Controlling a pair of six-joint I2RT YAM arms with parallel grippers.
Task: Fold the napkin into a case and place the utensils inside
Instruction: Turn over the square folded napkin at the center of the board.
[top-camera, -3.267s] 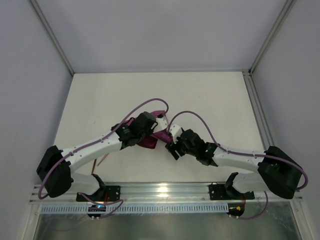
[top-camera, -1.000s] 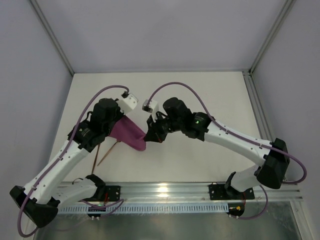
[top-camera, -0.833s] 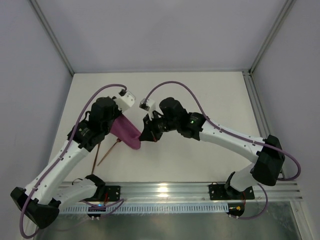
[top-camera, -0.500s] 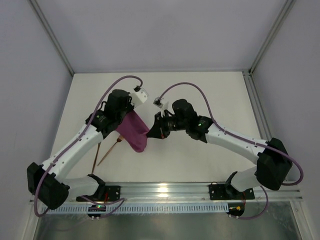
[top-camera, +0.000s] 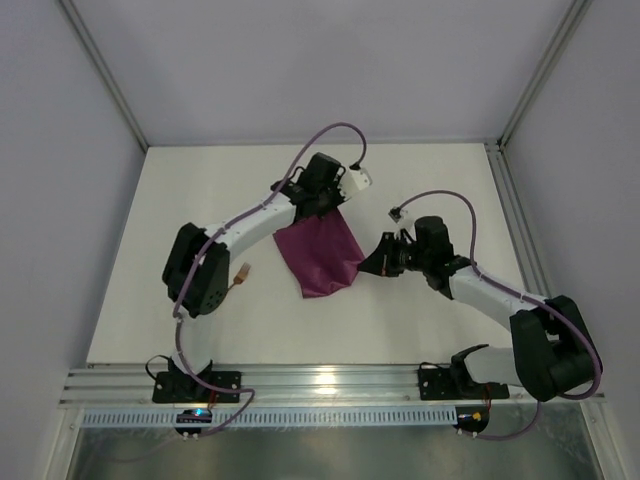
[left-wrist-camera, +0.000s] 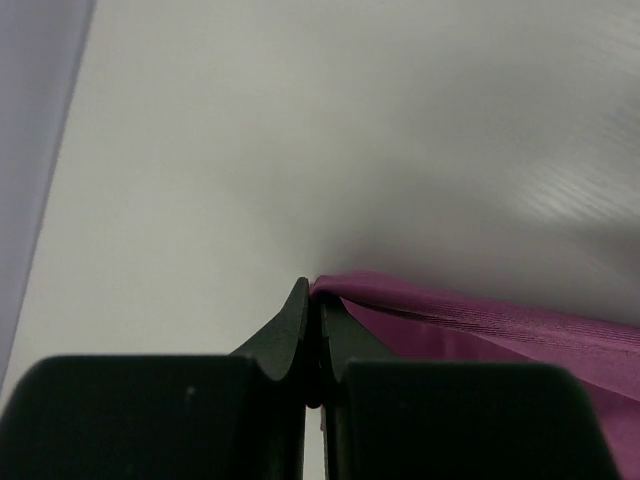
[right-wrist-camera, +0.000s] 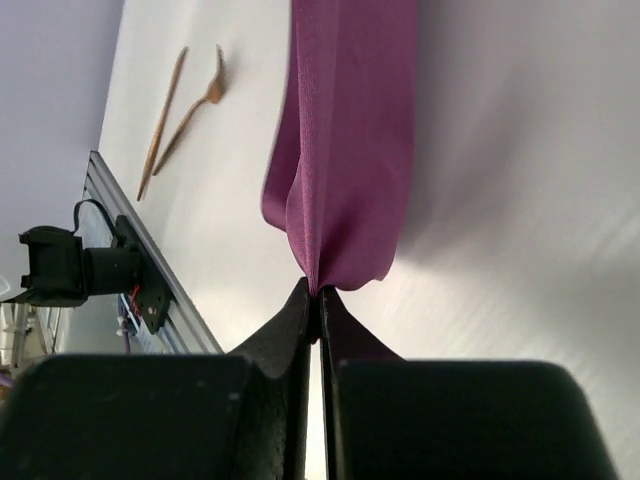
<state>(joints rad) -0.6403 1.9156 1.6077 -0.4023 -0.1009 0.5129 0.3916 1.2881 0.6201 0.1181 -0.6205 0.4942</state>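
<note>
1. Plum-purple cloth, top view: the napkin spreads slack between both arms. The left gripper is clamped on its far corner, the right gripper on its right corner. One copper bit of the utensils shows left of the napkin, mostly hidden by the left arm.
2. Left wrist view: jaws together, pinching the napkin's edge at the very tips. The cloth trails off to the right.
3. Right wrist view: jaws pressed together on a doubled fold of the napkin. Two utensils lie beyond it, close together.
4. Container: no case formed yet, so nothing is inside. All utensils are outside the napkin.
5. Risk, as judged: both pinches are shallow. Pulling the cloth too taut could slip a corner free. A slack middle could bunch, leaving the fold skewed.
</note>
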